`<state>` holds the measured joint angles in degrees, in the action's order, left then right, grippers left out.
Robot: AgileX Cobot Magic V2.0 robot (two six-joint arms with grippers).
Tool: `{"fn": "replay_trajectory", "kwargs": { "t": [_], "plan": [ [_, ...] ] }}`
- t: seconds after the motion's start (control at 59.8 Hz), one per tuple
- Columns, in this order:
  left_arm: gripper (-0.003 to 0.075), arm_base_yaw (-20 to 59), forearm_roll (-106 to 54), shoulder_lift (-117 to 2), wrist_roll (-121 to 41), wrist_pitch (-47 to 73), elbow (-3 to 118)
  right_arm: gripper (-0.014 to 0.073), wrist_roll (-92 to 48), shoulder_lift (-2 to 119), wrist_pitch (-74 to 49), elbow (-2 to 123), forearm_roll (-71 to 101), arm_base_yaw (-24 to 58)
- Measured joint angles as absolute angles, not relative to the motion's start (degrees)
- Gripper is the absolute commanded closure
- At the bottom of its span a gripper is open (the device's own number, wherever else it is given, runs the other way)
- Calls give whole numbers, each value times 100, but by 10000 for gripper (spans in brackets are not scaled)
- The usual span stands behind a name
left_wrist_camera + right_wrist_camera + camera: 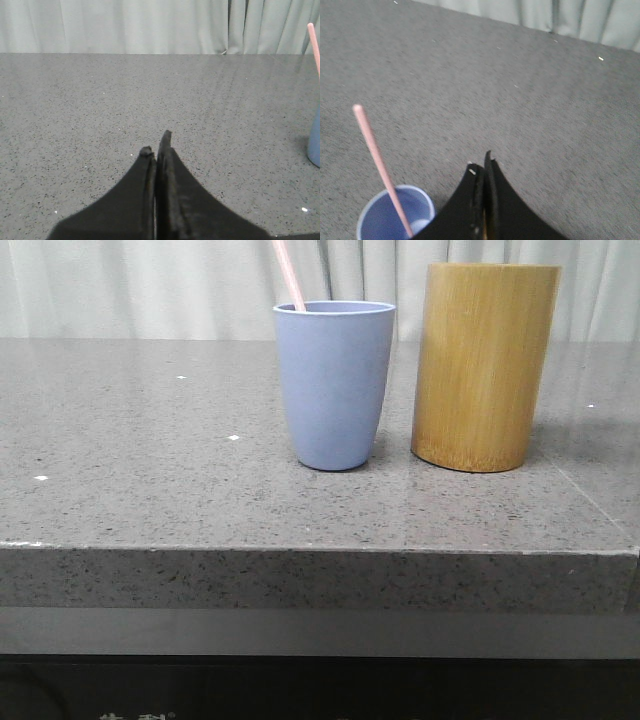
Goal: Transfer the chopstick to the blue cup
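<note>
The blue cup (335,390) stands upright on the grey stone table, just right of centre. One pale pink chopstick (289,275) leans inside it, its upper end sticking out past the rim. The right wrist view looks down into the cup (380,222) with the chopstick (377,160) resting in it. My right gripper (482,162) is shut, holds nothing I can see, and hangs above and beside the cup. My left gripper (156,142) is shut and empty over bare table, with the cup (315,142) and chopstick (314,42) off at the frame edge. Neither gripper shows in the front view.
A taller yellow-brown bamboo holder (482,365) stands just right of the blue cup, with nothing visible above its rim. The table's front edge (320,550) runs across the front view. A pale curtain hangs behind the table.
</note>
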<state>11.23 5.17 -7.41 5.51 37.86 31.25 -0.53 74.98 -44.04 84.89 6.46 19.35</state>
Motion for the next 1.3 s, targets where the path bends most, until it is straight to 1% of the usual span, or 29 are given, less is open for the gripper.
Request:
{"fn": "replay_trajectory", "kwargs": {
  "t": [0.167, 0.351, 0.685, 0.936, 1.087, 1.304],
  "plan": [
    [739, 1123, 517, -741, 551, 3786, 3125, 681, -53, 6973, -5003, 8247, 522, 1255],
    [739, 1123, 517, -741, 551, 3786, 3125, 681, -53, 5968, -5009, 7101, 508, 856],
    [739, 1123, 517, -741, 551, 3786, 3125, 681, -67, 3376, -3923, 4247, 608, 801],
    [739, 1123, 517, -741, 551, 3786, 3125, 681, -67, 1294, -3195, 2598, 650, 801],
    [739, 1123, 517, -741, 551, 3786, 3125, 681, -67, 470, -3025, 2193, 650, 801],
    [739, 1123, 517, -741, 551, 3786, 3125, 681, -67, 274, -2991, 2167, 654, 801]
  ]
}}
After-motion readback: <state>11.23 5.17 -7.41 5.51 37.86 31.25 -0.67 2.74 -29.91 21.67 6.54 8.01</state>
